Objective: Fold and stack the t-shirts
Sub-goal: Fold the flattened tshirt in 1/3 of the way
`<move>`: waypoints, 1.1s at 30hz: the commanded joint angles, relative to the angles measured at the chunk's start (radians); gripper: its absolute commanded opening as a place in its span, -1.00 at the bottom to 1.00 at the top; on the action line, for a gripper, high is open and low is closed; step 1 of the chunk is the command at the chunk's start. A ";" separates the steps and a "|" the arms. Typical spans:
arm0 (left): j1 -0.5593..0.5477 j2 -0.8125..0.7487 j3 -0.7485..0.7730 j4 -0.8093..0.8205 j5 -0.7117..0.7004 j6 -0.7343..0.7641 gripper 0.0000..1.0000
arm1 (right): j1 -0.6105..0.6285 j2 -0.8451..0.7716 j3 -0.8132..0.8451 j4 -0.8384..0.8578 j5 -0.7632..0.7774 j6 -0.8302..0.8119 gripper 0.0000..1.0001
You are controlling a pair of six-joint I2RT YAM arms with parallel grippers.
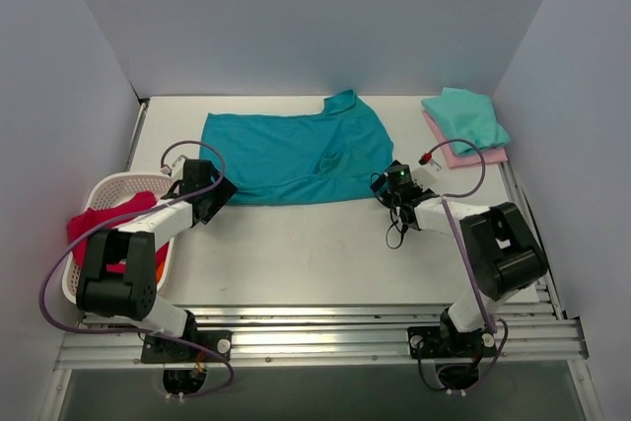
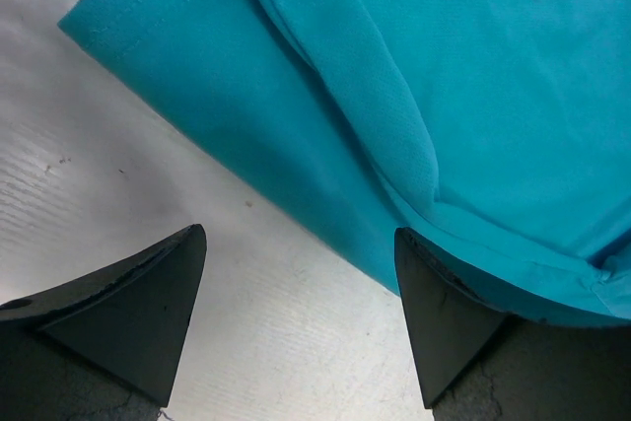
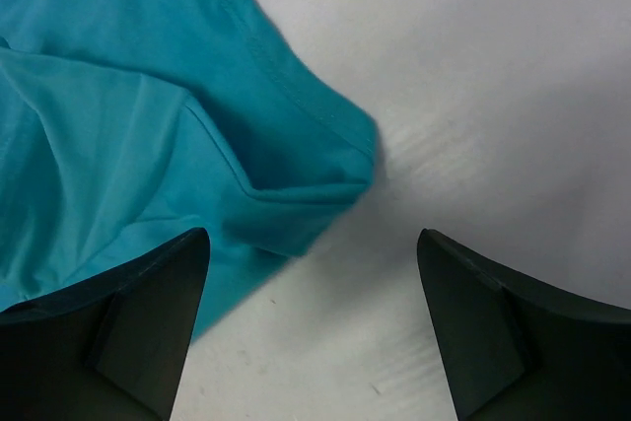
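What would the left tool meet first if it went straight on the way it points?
Probably the teal shirt: its hem lies just ahead of the open left tool, though depth is unclear.

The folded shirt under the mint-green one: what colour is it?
Pale pink; the pink shirt shows best in the top external view.

table (image 1: 296,248) | on it: teal t-shirt (image 1: 296,155) spread flat | pink t-shirt (image 1: 471,158) | basket (image 1: 108,184)

bare table (image 1: 296,253) is left along the near edge of the teal t-shirt (image 1: 286,155); passage is blocked leftward by the white lattice basket (image 1: 113,184), rightward by the right arm.
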 commanded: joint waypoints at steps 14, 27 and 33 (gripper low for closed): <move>0.081 0.120 -0.019 0.170 0.008 -0.053 0.67 | -0.017 0.172 0.112 0.056 -0.001 -0.015 -1.00; 0.018 0.085 -0.055 0.167 -0.049 -0.083 0.42 | -0.087 0.094 0.094 0.016 0.024 -0.032 -1.00; -0.037 0.091 -0.053 0.150 -0.082 -0.088 -0.07 | -0.110 0.084 0.075 0.019 0.010 -0.032 -1.00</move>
